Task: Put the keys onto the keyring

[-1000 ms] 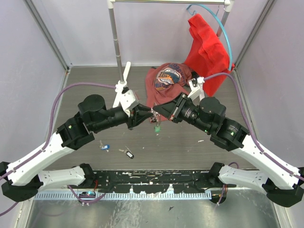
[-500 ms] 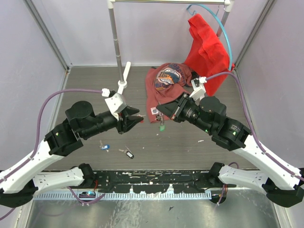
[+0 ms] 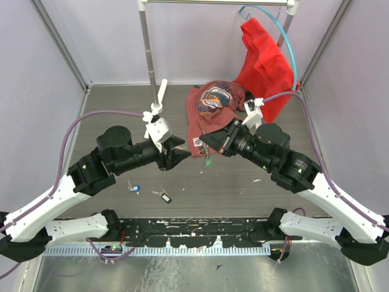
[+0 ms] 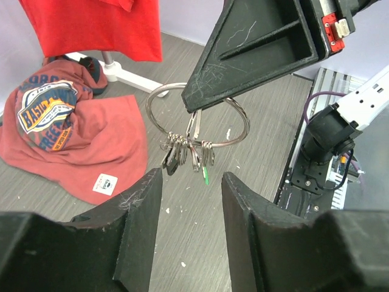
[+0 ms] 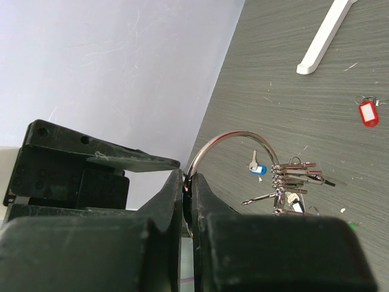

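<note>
From above, the right gripper [image 3: 205, 144] and the left gripper [image 3: 177, 152] face each other tip to tip over the table [image 3: 243, 182]. The keyring [image 3: 208, 159] is only a small glint hanging under the right fingertips. The left wrist view makes it plain: the closed black fingers of the right gripper pinch the silver wire ring at its top. A bunch of keys [image 4: 182, 155] and a green tag [image 4: 206, 176] dangle from its lower edge, just ahead of the left gripper, whose fingers are spread apart with nothing between them. In the right wrist view those fingers press together on the wire and hide the ring's near part. Only that view shows a red tag [image 5: 367, 112] on the table beyond the ring. Behind the left gripper, toward the arm bases, lie a blue-tagged key [image 3: 134, 188] and a black-and-white key [image 3: 164, 196]. A red T-shirt [image 3: 213, 103] lies crumpled beyond the right gripper. The bunched keys overlap too closely to count.
</note>
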Motion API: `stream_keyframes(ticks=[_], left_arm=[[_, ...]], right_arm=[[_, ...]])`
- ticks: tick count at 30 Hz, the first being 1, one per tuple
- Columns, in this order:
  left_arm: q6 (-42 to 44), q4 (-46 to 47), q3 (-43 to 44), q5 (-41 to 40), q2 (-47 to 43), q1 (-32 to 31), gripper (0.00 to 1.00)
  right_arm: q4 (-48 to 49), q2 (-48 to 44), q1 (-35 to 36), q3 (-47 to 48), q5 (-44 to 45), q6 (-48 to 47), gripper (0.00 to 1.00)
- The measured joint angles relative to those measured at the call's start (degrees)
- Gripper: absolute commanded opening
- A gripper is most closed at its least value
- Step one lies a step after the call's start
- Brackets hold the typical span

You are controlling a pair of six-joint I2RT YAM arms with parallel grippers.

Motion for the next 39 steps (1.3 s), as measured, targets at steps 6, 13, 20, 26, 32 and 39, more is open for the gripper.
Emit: stream_keyframes(ticks=[6,13,20,26,32,39], left_arm=[[0.28,2.49,0.00,0.46,1.66,0.00,0.49],[0.68,5.11,0.02,0.59,2.97,0.00,0.38],[0.85,5.79,0.02,0.74,4.24,0.00,0.37],[0.79,5.81,0.13,0.17,4.52,0.00,0.36],[-1.60,-0.48,-0.20,-7.50,2.73,-0.02,0.38],[-14.88,-13.20,-5.11,-22.36,-3.63,0.00,0.43]], right_arm=[[1.38,-0.02,0.00,-0.02,-1.07,0.00,0.00],[2.32,-0.02,0.00,-0.02,-1.90,0.02,0.00],[2.32,-0.02,0.00,-0.02,-2.36,0.02,0.00],[2.03,-0.04,0.00,-0.02,-1.88,-0.22,0.00],[-4.17,-0.24,0.00,0.81,2.58,-3.72,0.00],[-11.06,-0.22,0.00,2.01,7.63,-7.56,0.00]])
